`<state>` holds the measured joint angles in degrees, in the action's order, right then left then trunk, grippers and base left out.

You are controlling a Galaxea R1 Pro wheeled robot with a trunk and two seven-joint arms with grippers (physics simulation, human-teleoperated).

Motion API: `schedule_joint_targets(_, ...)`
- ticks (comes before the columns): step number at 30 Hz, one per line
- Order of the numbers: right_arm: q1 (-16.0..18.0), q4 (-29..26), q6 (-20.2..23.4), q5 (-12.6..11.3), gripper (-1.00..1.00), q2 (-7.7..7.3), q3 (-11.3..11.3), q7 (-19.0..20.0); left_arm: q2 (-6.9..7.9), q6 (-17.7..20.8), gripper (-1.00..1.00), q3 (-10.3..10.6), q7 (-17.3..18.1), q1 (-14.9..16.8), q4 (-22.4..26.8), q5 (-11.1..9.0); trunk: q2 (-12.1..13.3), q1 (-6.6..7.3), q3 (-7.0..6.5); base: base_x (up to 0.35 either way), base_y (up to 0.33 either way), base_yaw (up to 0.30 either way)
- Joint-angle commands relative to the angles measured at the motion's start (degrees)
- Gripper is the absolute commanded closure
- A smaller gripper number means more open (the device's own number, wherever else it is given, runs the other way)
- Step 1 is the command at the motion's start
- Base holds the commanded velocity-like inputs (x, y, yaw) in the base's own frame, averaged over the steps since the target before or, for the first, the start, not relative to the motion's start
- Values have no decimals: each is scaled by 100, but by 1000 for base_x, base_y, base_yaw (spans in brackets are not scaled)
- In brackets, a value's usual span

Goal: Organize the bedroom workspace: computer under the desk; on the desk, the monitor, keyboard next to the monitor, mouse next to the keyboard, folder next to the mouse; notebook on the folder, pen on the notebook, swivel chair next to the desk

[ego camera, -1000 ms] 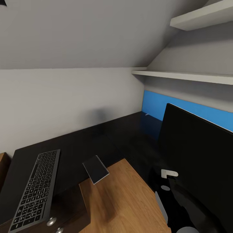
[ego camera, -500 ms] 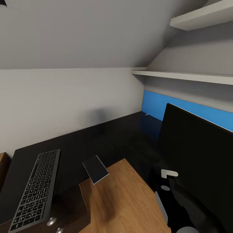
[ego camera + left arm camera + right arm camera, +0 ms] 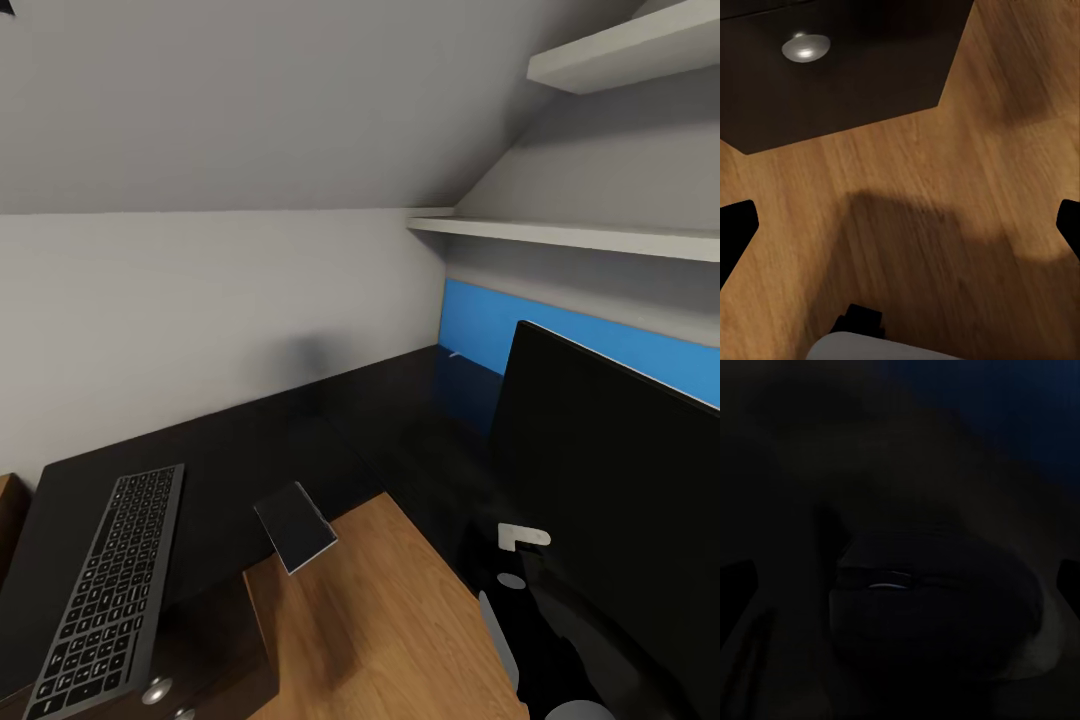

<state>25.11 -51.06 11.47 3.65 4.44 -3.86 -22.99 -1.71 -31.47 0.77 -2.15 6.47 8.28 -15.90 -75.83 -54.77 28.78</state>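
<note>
Here, the keyboard (image 3: pixel 105 590) is lying flat on the black-topped bench (image 3: pixel 300 440), long and black with dark grey keys, running toward the bench's near left edge. The notebook (image 3: pixel 294 524), small, thin and grey, is sitting at the bench's inner edge, tilted, one corner overhanging the wood floor (image 3: pixel 370 620). The monitor (image 3: pixel 610 500), wide and black, is standing on the bench at the right, in front of the blue back panel (image 3: pixel 560 335).

Against the frame half a second ago, the whole head view is sitting a touch differently: the keyboard is showing slightly lower and further left, so the camera is shifting, not the things. Notebook and monitor are keeping their places.

In the left wrist view, the left pincer (image 3: pixel 900 225) is standing apart, its dark fingertips (image 3: pixel 735 225) at the two sides, above the wood floor beside the dark drawer unit (image 3: pixel 855 67) with its round silver knob (image 3: pixel 806 47); keyboard and notebook are lying on the bench top above that unit. The right wrist view is too dark to read; whether the right pincer is apart or together, I cannot tell.

White shelves (image 3: pixel 560 235) are running along the wall above.
</note>
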Motion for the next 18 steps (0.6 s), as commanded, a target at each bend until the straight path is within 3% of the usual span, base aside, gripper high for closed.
schedule_joint_targets(1,2,-9,49,39,-100,4,-9,-4,-2,-17,-100,11,-22,3,-2,-1,-3,0,6,41,0,0)
schedule_joint_targets(18,2,-12,49,44,-100,4,-9,-4,0,-17,-100,11,-22,3,-2,-7,-3,0,6,23,0,0)
